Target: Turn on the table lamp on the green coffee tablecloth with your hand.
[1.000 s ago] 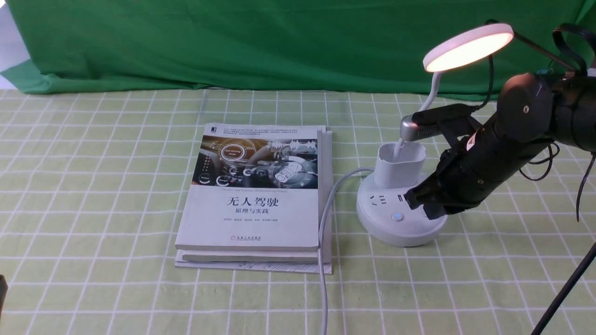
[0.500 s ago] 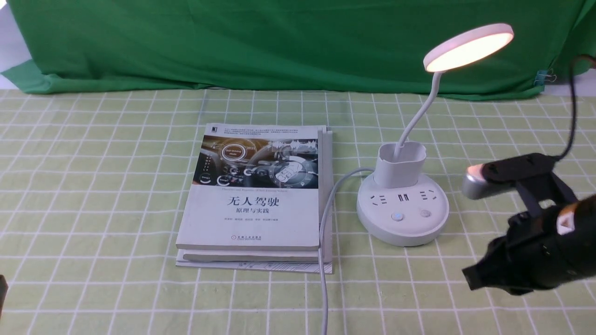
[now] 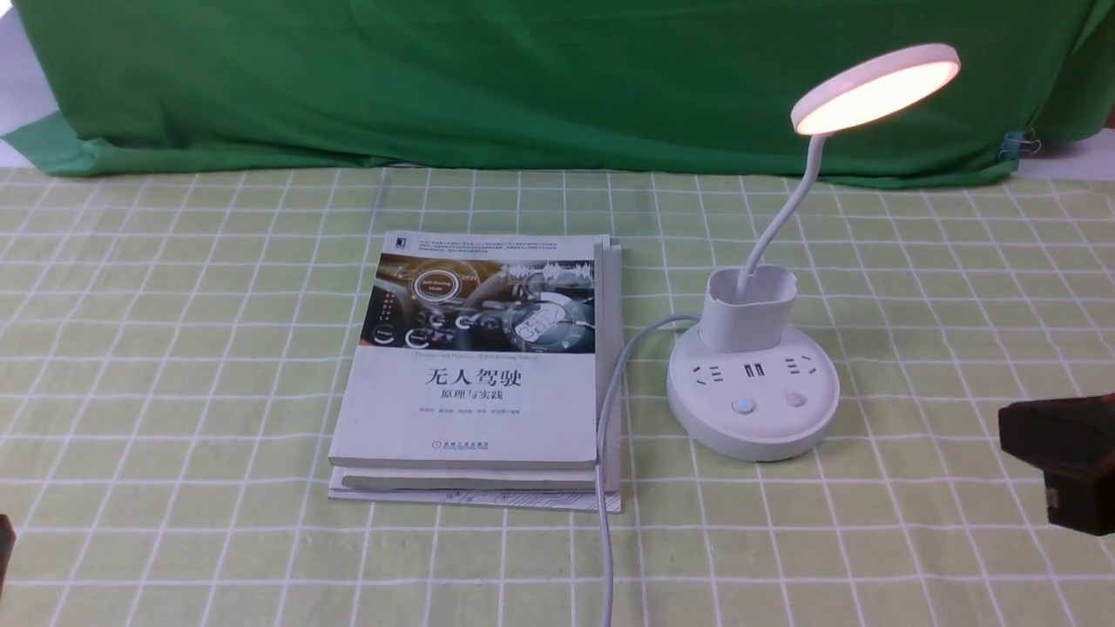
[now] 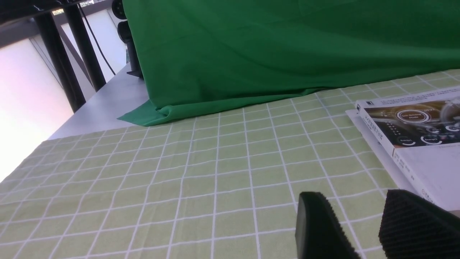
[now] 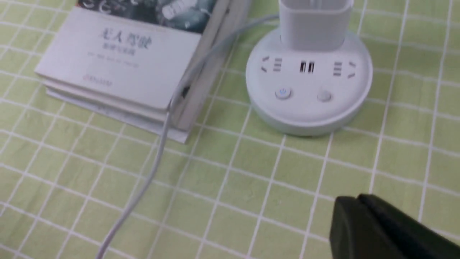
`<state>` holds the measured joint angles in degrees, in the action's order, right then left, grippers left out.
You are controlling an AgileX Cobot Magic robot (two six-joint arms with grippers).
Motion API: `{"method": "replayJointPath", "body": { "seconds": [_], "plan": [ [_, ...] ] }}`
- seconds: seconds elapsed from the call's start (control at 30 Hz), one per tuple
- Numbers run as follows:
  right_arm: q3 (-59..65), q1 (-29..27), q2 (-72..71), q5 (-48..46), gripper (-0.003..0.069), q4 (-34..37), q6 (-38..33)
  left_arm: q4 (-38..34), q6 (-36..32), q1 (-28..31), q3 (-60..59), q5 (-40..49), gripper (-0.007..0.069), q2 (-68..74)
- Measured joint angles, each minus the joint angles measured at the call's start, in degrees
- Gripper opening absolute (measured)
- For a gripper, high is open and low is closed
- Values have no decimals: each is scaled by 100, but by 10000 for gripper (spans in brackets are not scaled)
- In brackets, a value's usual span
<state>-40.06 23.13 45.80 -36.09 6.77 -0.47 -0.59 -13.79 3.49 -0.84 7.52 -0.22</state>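
Observation:
The white table lamp (image 3: 753,401) stands on the green checked tablecloth (image 3: 174,348) right of centre, its disc head (image 3: 875,87) lit warm. Its round base with two buttons also shows in the right wrist view (image 5: 309,90). My right gripper (image 5: 354,207) is shut and empty, high over the cloth in front of the base and clear of it; in the front view it shows as a dark block (image 3: 1058,461) at the right edge. My left gripper (image 4: 350,216) is open and empty over the cloth, left of the book.
Two stacked books (image 3: 479,374) lie left of the lamp. The lamp's white cord (image 3: 605,453) runs along their right side to the front edge. A dark green backdrop cloth (image 3: 523,78) hangs at the back.
My right arm has pulled back from the lamp base to the right and toward the front edge, almost out of the front view. The lamp stays lit.

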Motion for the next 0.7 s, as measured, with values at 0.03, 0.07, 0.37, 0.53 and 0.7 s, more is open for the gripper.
{"method": "replayJointPath", "body": {
  "seconds": [0.03, 0.07, 0.37, 0.53, 0.7],
  "plan": [
    [185, -30, -194, 217, 27, -53, -81, 0, 0, 0, 0, 0, 242, 0],
    [296, -91, -351, 387, 27, -66, -143, 0, 0, 0, 0, 0, 242, 0],
    [2917, -1544, -2823, 2624, 27, -158, -436, 0, 0, 0, 0, 0, 242, 0],
    [4013, -1948, -3973, 2783, 27, -164, -487, 0, 0, 0, 0, 0, 242, 0],
    [4048, -1963, -4440, 2342, 27, -199, -606, 0, 0, 0, 0, 0, 242, 0]
  ]
}}
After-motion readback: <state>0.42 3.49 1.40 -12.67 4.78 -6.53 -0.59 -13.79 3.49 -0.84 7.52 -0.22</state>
